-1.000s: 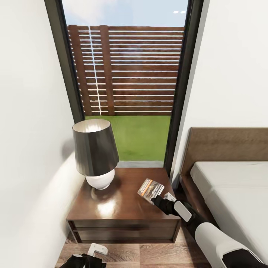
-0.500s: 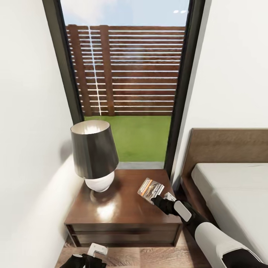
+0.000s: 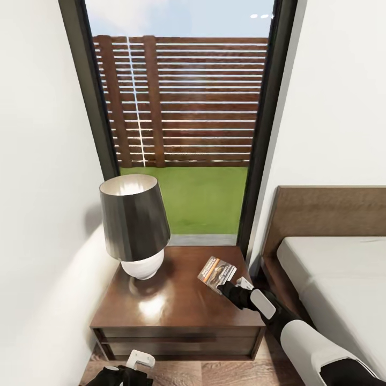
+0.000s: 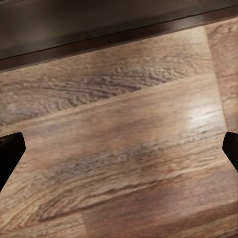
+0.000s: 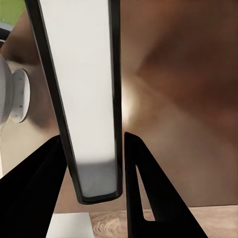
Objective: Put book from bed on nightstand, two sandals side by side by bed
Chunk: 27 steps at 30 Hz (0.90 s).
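The book [image 3: 216,271] hangs tilted just above the right part of the nightstand [image 3: 171,300], with my right gripper [image 3: 224,287] shut on its near edge. In the right wrist view the book's white page edge [image 5: 82,94] runs between the two dark fingers [image 5: 141,188] over the glossy brown top. My left gripper [image 3: 126,372] hovers low over the wood floor in front of the nightstand; its wrist view shows the fingertips [image 4: 10,151] far apart, open and empty. The bed [image 3: 332,279] stands to the right.
A lamp [image 3: 134,228] with a dark shade and white base occupies the nightstand's left half. A tall window [image 3: 182,118] with fence and grass is behind. White walls close in at left and behind the bed's headboard [image 3: 327,212].
The head view has shifted slightly, so nightstand and lamp sit a little lower and to the left. The right gripper still holds the book at the same spot; the left gripper is unchanged.
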Available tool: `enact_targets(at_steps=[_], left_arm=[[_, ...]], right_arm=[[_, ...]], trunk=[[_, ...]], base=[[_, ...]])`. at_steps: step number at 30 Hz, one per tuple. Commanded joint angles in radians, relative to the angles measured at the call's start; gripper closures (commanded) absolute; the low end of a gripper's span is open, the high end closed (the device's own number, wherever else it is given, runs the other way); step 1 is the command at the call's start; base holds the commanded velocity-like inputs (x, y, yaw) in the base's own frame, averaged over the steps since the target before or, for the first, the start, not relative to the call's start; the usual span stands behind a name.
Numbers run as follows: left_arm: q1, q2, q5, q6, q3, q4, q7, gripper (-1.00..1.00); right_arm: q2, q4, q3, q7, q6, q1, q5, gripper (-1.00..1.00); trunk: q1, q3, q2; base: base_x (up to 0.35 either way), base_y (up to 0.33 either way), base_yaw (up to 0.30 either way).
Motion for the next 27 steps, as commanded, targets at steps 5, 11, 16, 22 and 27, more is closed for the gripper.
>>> enact_targets(at_steps=[5, 11, 16, 22, 27], left_arm=[[0.0, 0.0, -0.007, 0.005, 0.0, -0.003, -0.003, -1.0], [0.0, 0.0, -0.007, 0.005, 0.0, -0.003, -0.003, -1.0], [0.0, 0.0, -0.007, 0.005, 0.0, -0.002, -0.003, -1.0], [0.0, 0.0, -0.007, 0.005, 0.0, -0.002, -0.003, -1.0], [0.0, 0.0, -0.007, 0.005, 0.001, -0.002, -0.003, -1.0]], right_arm=[[0.0, 0.0, 0.003, 0.002, 0.001, -0.001, 0.001, 1.0], [0.0, 0.0, 0.004, 0.002, 0.001, -0.001, 0.0, 1.0], [0.0, 0.0, 0.003, 0.002, 0.001, -0.001, 0.001, 1.0], [0.0, 0.0, 0.003, 0.001, 0.001, -0.001, 0.001, 1.0], [0.0, 0.0, 0.003, 0.0, 0.002, -0.002, 0.001, 1.0]], trunk=[[0.0, -0.001, 0.0], [0.0, -0.001, 0.0], [0.011, -0.01, -0.021], [0.019, -0.017, -0.035], [0.023, -0.02, -0.042]], base=[[0.004, 0.0, 0.0], [0.001, 0.0, 0.0], [0.0, 0.0, 0.0], [0.0, 0.0, 0.0], [0.0, 0.0, 0.0]])
